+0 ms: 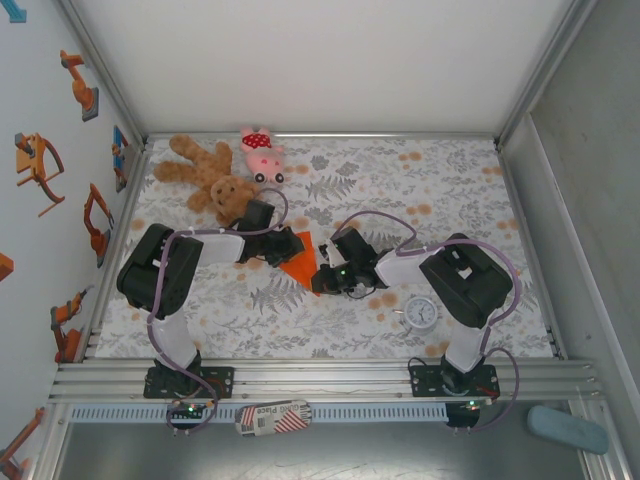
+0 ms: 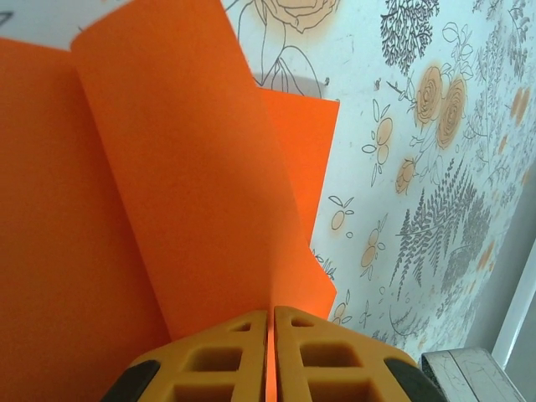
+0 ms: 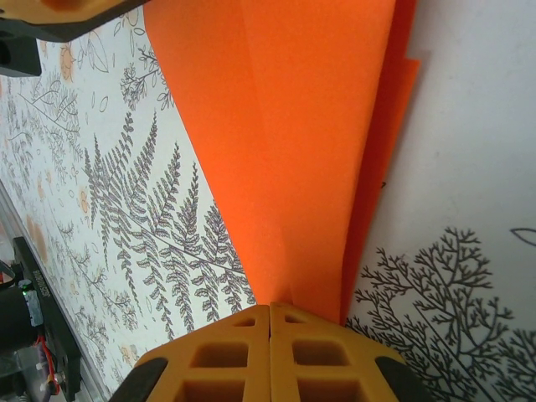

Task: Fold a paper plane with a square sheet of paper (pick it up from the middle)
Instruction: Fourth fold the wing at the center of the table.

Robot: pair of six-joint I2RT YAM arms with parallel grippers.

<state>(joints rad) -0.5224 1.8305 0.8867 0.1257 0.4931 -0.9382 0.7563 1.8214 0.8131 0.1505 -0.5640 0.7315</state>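
The square sheet of paper is bright orange and folded into layers. From above it shows as a pointed wedge between the two grippers at the table's middle. My left gripper is at it from the left. In the left wrist view the yellow jaws are slightly apart at the paper, with an orange strip showing between them and a flap curling up. My right gripper holds it from the right. Its jaws are shut on the narrow end of the layered paper.
A brown teddy bear and a pink plush pig lie at the back left. A small white clock sits by the right arm's base. The floral cloth covers the table, and a metal rail runs along its near edge.
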